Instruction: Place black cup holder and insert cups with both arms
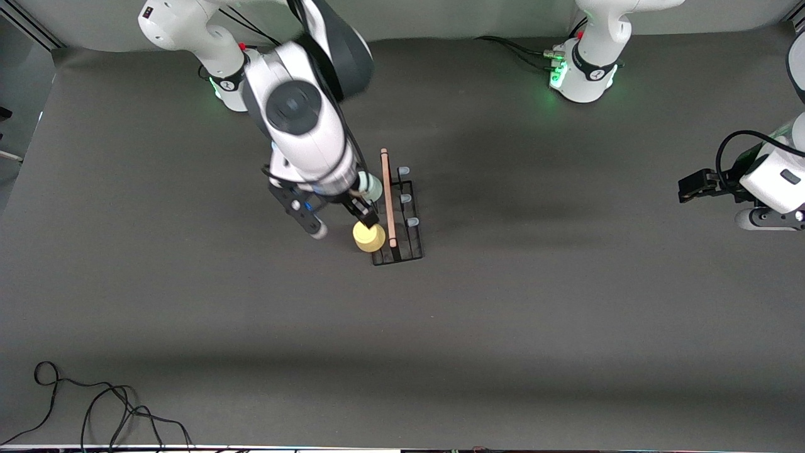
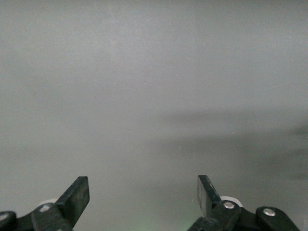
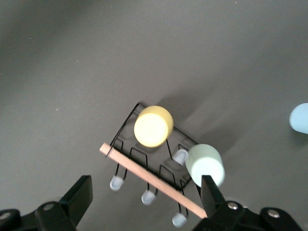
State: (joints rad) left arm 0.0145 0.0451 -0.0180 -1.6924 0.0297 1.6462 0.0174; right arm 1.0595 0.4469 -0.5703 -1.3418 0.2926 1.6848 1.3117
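The black cup holder (image 1: 402, 217) stands on the table's middle, its wooden rod handle (image 1: 388, 195) on top. The yellow cup (image 1: 368, 236) sits upside down on its peg nearest the front camera, on the side toward the right arm's end. The pale green cup (image 1: 373, 187) sits on a peg farther along that side. In the right wrist view I see the holder (image 3: 144, 163), yellow cup (image 3: 153, 126), green cup (image 3: 205, 164) and, apart from them, the light blue cup (image 3: 299, 118). My right gripper (image 1: 343, 223) (image 3: 143, 197) hangs open and empty over the holder. My left gripper (image 1: 692, 187) (image 2: 143, 192) waits open over bare table.
Three grey-tipped pegs (image 3: 148, 197) on the holder's side toward the left arm's end are bare. A black cable (image 1: 94, 402) lies at the table's near corner on the right arm's end. The arm bases (image 1: 582, 75) stand along the back edge.
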